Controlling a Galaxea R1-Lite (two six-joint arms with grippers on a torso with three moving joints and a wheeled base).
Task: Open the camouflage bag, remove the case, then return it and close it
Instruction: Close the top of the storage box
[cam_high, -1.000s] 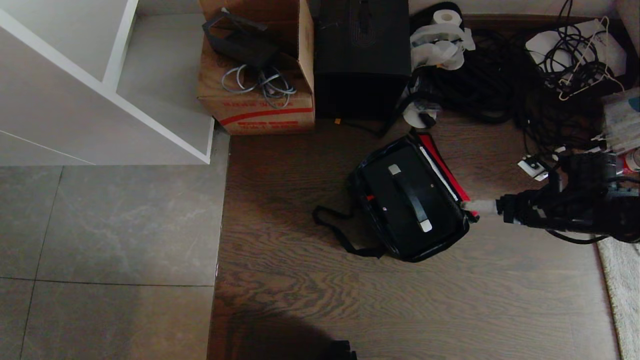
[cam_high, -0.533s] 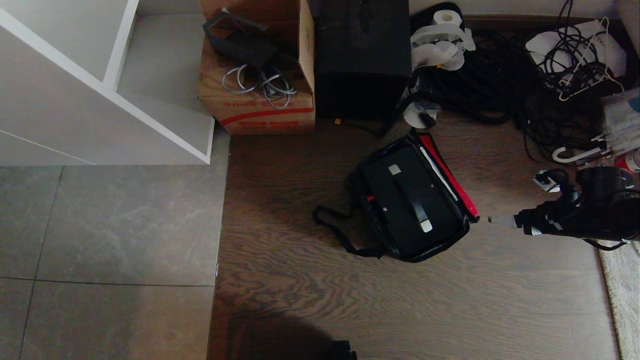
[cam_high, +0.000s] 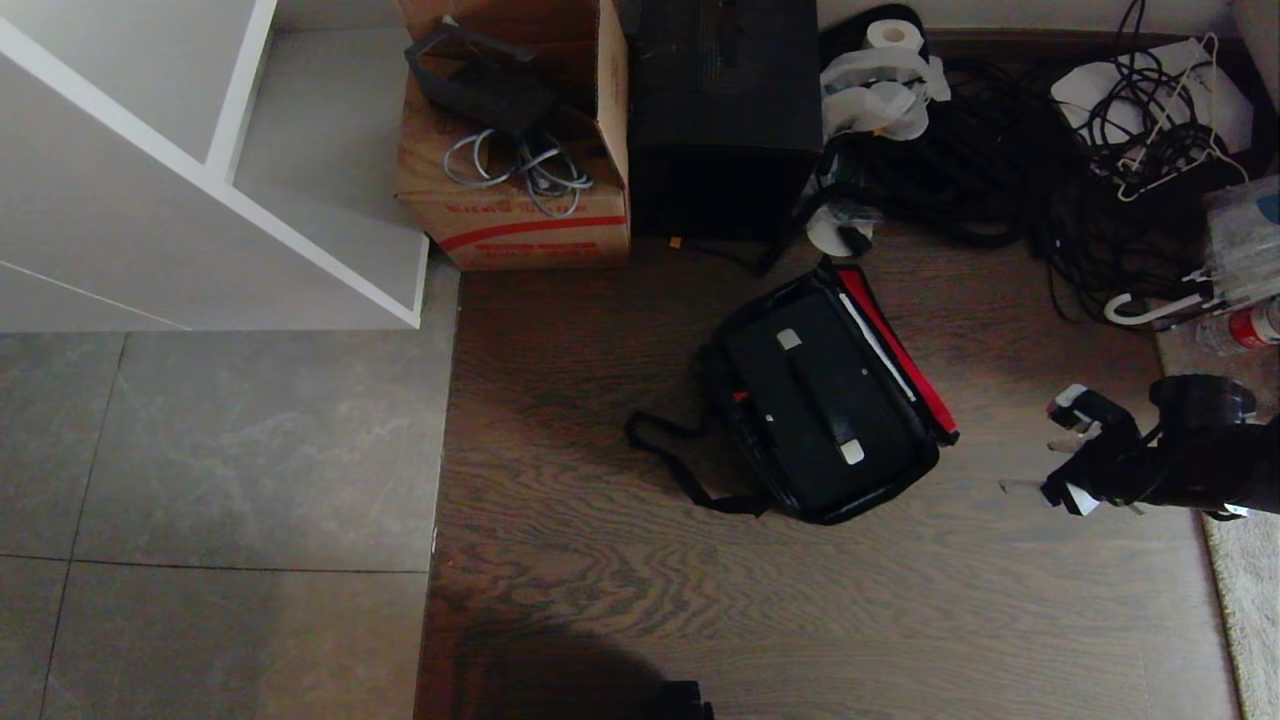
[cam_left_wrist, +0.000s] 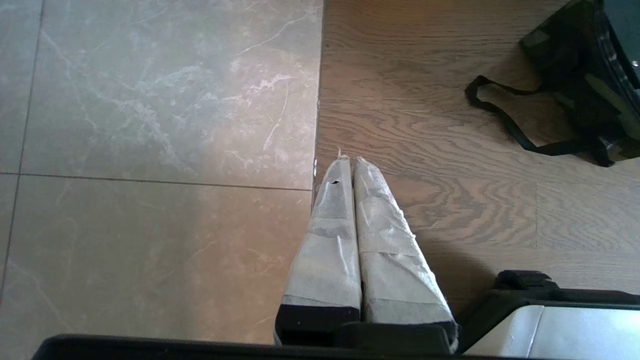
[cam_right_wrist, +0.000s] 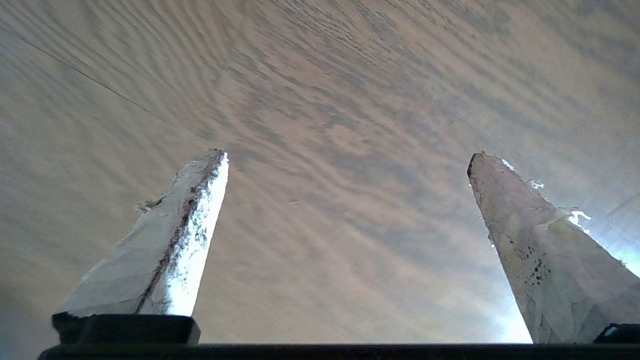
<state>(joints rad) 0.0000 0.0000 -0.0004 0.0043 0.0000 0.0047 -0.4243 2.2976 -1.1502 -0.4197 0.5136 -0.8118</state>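
The camouflage bag (cam_high: 872, 503) lies open on the wood floor, its red lid lining (cam_high: 900, 355) folded back to the right. Inside it sits the black case (cam_high: 785, 425), its handle (cam_high: 822, 395) with silver ends facing up. The bag's black strap (cam_high: 680, 470) trails to the left. My right gripper (cam_high: 1045, 445) hovers to the right of the bag, apart from it, open and empty; in the right wrist view it (cam_right_wrist: 347, 155) sees only floor. My left gripper (cam_left_wrist: 347, 161) is parked and shut, with a corner of the bag (cam_left_wrist: 575, 65) and its strap (cam_left_wrist: 505, 122) beyond it.
A cardboard box with a red stripe (cam_high: 515, 215) and a tall black box (cam_high: 725, 110) stand behind the bag. Tangled cables (cam_high: 1000, 170) and paper rolls (cam_high: 880, 80) fill the back right. White shelving (cam_high: 200, 200) stands at the left, a pale rug (cam_high: 1245, 600) at the right edge.
My right gripper has drawn back from the corner of the red lid, moving right and nearer, and its wrist has rolled. The bag and case have not moved.
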